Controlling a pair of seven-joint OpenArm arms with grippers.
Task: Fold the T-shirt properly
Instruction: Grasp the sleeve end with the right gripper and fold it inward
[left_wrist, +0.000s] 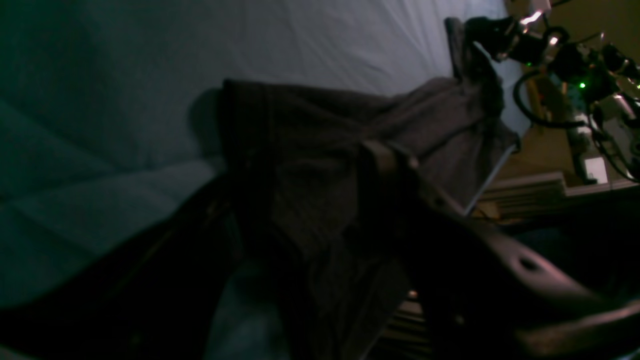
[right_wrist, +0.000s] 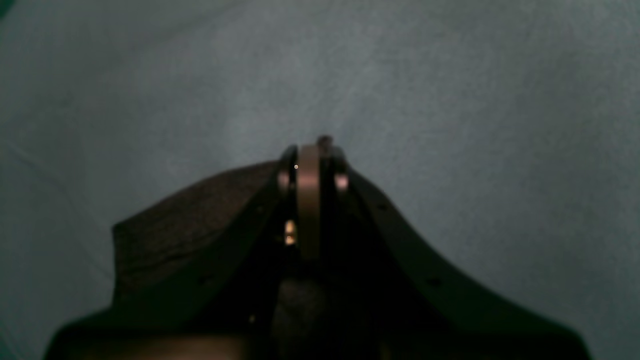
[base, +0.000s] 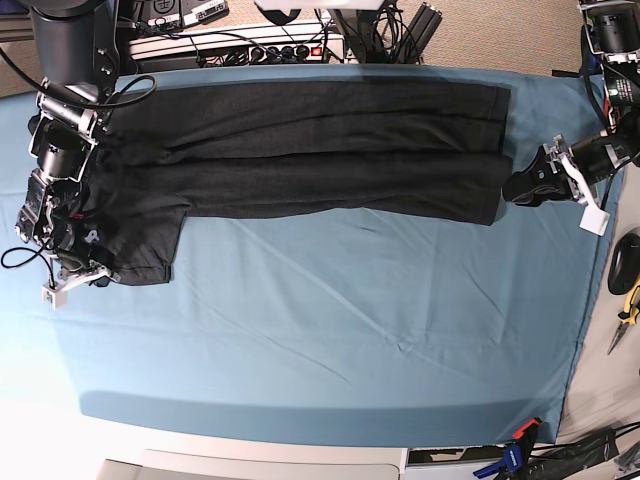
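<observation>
The black T-shirt (base: 320, 150) lies folded into a long band across the far part of the blue table cloth (base: 320, 330), plain side up. My left gripper (base: 512, 188) is part open above its right end; in the left wrist view the fingers (left_wrist: 390, 155) are over dark fabric (left_wrist: 300, 150). My right gripper (base: 100, 275) is at the left sleeve's near corner and is shut on it. In the right wrist view its closed tips (right_wrist: 310, 150) stand over the cloth with fabric (right_wrist: 185, 225) beside them. The print is hidden.
A power strip and cables (base: 250, 45) run along the table's far edge. Hand tools (base: 628, 300) lie off the right edge. A clamp (base: 515, 455) grips the near right corner. The blue cloth in front of the shirt is bare.
</observation>
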